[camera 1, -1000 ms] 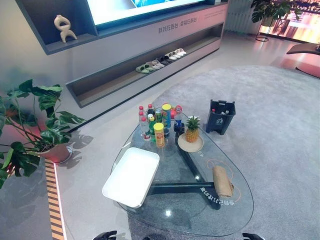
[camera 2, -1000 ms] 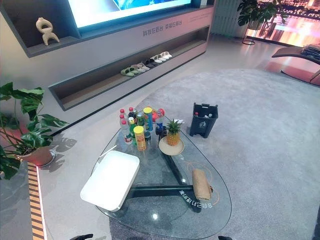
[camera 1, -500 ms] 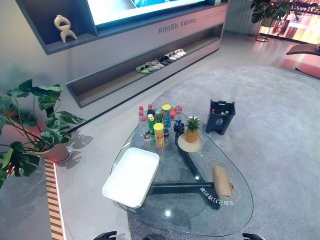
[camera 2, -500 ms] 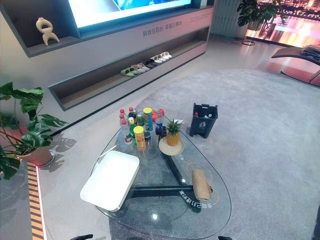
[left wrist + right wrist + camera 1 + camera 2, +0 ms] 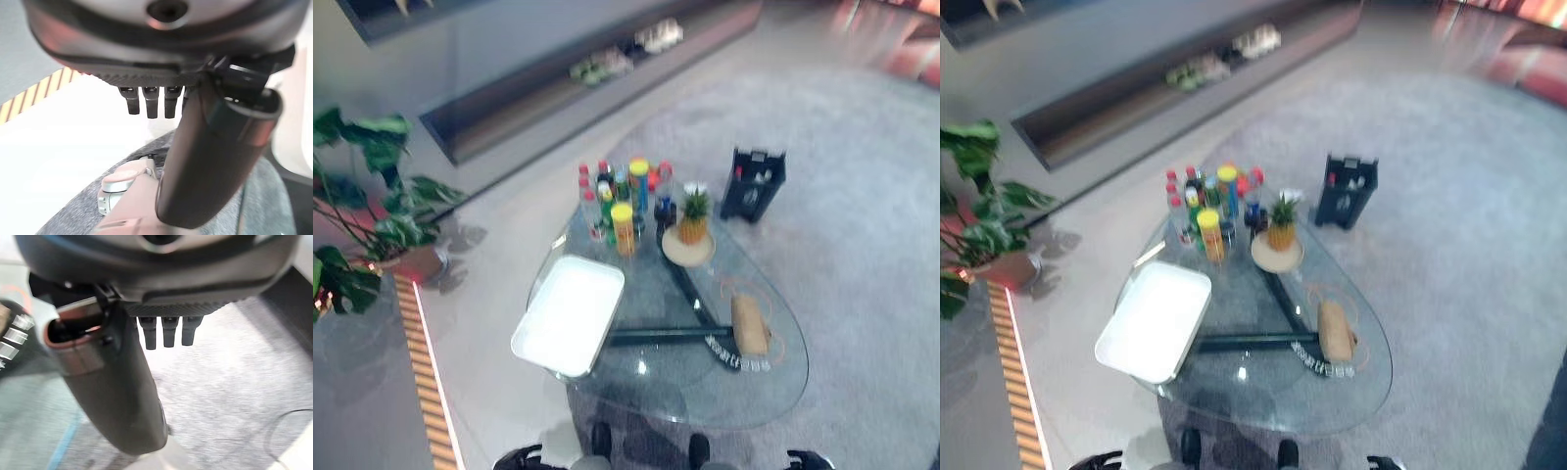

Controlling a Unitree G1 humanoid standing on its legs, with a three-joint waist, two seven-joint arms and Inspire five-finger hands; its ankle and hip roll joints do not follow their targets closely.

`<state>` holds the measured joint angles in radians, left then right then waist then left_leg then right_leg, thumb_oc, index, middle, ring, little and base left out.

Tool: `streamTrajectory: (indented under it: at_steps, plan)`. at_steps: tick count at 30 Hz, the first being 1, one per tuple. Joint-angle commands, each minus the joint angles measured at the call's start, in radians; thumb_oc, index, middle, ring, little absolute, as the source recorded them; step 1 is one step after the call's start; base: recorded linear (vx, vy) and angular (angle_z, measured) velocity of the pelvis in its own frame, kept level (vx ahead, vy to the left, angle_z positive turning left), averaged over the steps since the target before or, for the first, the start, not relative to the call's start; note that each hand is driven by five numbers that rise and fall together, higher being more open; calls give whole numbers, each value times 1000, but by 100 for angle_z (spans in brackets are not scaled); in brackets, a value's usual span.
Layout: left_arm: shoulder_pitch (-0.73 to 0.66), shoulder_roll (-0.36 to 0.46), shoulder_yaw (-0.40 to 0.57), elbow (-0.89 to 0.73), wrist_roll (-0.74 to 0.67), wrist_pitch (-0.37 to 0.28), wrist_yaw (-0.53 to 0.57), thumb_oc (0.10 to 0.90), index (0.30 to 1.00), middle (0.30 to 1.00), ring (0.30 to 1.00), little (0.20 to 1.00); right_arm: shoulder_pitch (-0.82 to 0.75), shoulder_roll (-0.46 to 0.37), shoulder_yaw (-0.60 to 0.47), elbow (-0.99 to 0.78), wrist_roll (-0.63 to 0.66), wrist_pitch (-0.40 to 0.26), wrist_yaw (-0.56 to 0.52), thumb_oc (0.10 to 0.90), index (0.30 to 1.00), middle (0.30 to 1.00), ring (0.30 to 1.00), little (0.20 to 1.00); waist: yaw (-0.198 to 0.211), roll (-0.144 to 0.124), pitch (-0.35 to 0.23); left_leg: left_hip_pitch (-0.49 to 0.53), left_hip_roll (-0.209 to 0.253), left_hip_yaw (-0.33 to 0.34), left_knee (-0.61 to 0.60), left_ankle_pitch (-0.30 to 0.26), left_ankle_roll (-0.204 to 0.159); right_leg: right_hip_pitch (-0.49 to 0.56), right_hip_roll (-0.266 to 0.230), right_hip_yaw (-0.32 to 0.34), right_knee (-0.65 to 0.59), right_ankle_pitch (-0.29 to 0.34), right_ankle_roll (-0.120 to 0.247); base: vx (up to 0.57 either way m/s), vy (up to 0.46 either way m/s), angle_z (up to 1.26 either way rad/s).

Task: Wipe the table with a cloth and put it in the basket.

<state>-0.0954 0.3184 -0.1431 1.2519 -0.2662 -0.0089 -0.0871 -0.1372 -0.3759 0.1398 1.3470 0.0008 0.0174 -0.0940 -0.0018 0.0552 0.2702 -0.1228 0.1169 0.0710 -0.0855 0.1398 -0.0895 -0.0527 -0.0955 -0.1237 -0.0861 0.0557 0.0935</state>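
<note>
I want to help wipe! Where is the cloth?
The rolled tan cloth lies on the right side of the glass table, near its edge, closer to the robot than the pineapple.

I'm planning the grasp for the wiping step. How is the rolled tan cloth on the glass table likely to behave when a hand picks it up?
The cloth lies as a loose roll near the table edge, so it will probably unroll and droop rather than stay stiff. It looks soft and light, so fingers should sink in. On smooth glass it may slide if pushed before being pinched.
</note>
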Motion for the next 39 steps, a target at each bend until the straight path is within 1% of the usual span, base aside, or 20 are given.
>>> streamTrajectory:
  at_steps: [1,3,6,7,8,9,10,12,13,14,17,21,24,27,32,39]
  plan:
    - [-55,83,23,27,-60,-26,29,800,900,900,900,900,-41,-60,31,-1,-22,5,-48,800,900,900,900,900,13,-41,61,33,7,-38,-2,-86,-5,-50,-60,26,-1,31,40,-101,-6,1]
    - [-64,93,27,31,-72,-29,26,800,900,900,900,900,-47,-69,31,-5,-15,-1,-51,800,900,900,900,900,12,-41,77,19,5,-42,-2,-83,-4,-62,-58,23,0,34,37,-75,-11,0]
    - [-114,120,26,27,-120,-41,16,800,900,900,900,900,-87,-97,40,-17,6,-7,-49,800,900,900,900,900,7,-34,134,-32,0,-48,-2,-60,-8,-126,-51,30,48,22,27,-149,-7,1]
    - [-119,122,25,27,-122,-42,15,800,900,900,900,900,-90,-98,41,-18,4,-7,-47,800,900,900,900,900,7,-34,137,-37,-1,-48,-1,-59,-8,-132,-51,31,52,21,27,-118,-18,5]
    - [-136,128,20,21,-133,-49,13,800,900,900,900,900,-102,-107,47,-20,10,-13,-44,800,900,900,900,900,6,-34,156,-64,-1,-49,18,-56,-11,-158,-51,35,70,18,25,-183,-51,4]
    - [-174,139,5,15,-155,-66,13,800,900,900,900,900,-132,-117,61,-25,27,-14,-49,800,900,900,900,900,6,-32,188,-126,-6,-53,66,-60,-13,-214,-54,33,114,13,23,-237,-71,1]
    - [-196,145,-4,5,-171,-75,15,800,900,900,900,900,-152,-125,67,-28,41,-16,-52,800,900,900,900,900,5,-31,204,-161,-9,-54,93,-63,-13,-248,-56,34,142,8,23,-239,-75,-1]
    - [-231,150,-21,-35,-210,-88,30,800,900,900,900,900,-187,-131,72,-44,68,-24,-75,800,900,900,900,900,4,-26,232,-221,-20,-60,132,-66,-8,-310,-58,36,188,3,25,-161,-50,-1]
    - [-231,150,-21,-35,-210,-88,31,800,900,900,900,900,-187,-131,72,-44,68,-24,-75,800,900,900,900,900,4,-26,231,-222,-20,-60,133,-66,-8,-311,-58,36,189,3,25,-146,-35,2]
    - [-254,152,-26,-55,-242,-100,37,800,900,900,900,900,-220,-132,76,-53,77,-22,-89,800,900,900,900,900,1,-23,245,-258,-28,-65,158,-70,-7,-350,-59,42,215,0,26,-119,-16,4]
    - [-281,147,-27,-91,-328,-128,48,800,900,900,900,900,-262,-135,78,-70,90,-24,-126,800,900,900,900,900,-1,-22,250,-327,-39,-67,205,-75,-3,-421,-60,46,261,-6,27,-111,-26,4]
    - [-294,135,-14,-138,-396,-157,80,800,900,900,900,900,-283,-137,66,-98,103,-49,-196,800,900,900,900,900,-3,-23,250,-413,-48,-73,277,-88,-2,-502,-63,48,323,-19,28,-53,-28,2]
    - [-300,135,-5,-151,-436,-180,93,800,900,900,900,900,-300,-138,63,-111,106,-58,-238,800,900,900,900,900,-5,-24,250,-453,-50,-73,313,-97,0,-542,-64,53,354,-25,27,-19,-13,4]
    - [-305,131,16,-168,-470,-205,109,800,900,900,900,900,-322,-146,56,-125,91,-86,-282,800,900,900,900,900,-5,-21,250,-511,-58,-76,371,-112,4,-595,-59,57,402,-40,21,-17,2,2]
    - [-304,126,34,-171,-491,-225,121,800,900,900,900,900,-332,-141,55,-134,83,-103,-312,800,900,900,900,900,-1,-25,250,-562,-61,-78,439,-138,8,-642,-57,54,463,-61,14,0,2,0]
    - [-293,126,33,-183,-495,-232,126,800,900,900,900,900,-333,-147,59,-137,82,-115,-316,800,900,900,900,900,0,-23,250,-592,-65,-83,467,-149,15,-675,-53,58,484,-63,9,2,10,-1]
